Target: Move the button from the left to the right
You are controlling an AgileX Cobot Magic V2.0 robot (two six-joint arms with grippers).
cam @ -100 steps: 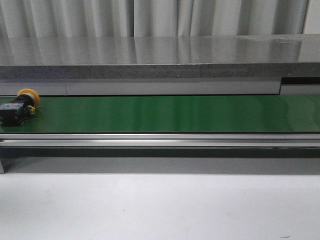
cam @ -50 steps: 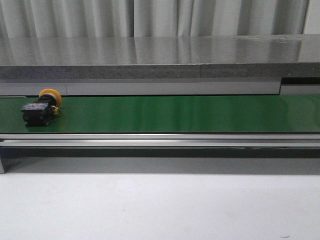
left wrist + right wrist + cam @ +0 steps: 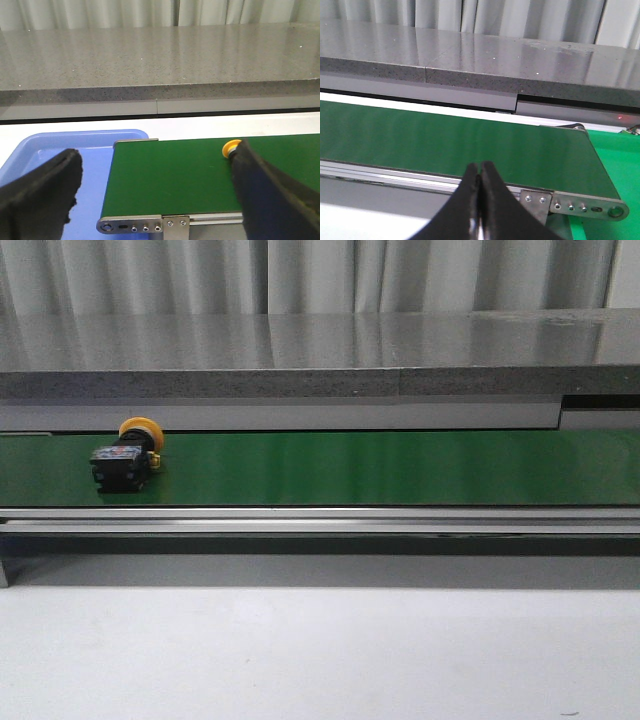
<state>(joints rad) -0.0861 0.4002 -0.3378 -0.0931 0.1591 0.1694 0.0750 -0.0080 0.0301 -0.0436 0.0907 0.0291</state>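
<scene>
You've got a long grey stone counter [image 3: 320,340] running the full width at the back, with pale curtains [image 3: 320,275] behind it. In front of that sits the green belt [image 3: 380,468], stretched across the whole front view, with a metal rail [image 3: 320,520] along its near edge and the white surface [image 3: 320,655] below.

Container-wise: the left wrist view shows a blue tray [image 3: 50,150] just beside the belt's end, its rim close to the metal end plate [image 3: 142,225]. The part of the tray you can see has nothing in it, though the fingers cover some of it. In the right wrist view there's a green patch [image 3: 615,155] past the belt's other end, too cropped to tell what it is.

The button [image 3: 128,454] is lying on the belt, toward the left end, tipped on its side with the yellow cap facing the counter and the black body toward you. In the left wrist view only the yellow cap [image 3: 230,149] peeks out from behind a finger.

Left end effector [image 3: 155,192]: fingers spread wide apart, nothing between them, well short of touching the button. Right end effector [image 3: 480,192]: fingers pressed together, holding nothing, hanging near the belt's right end.
</scene>
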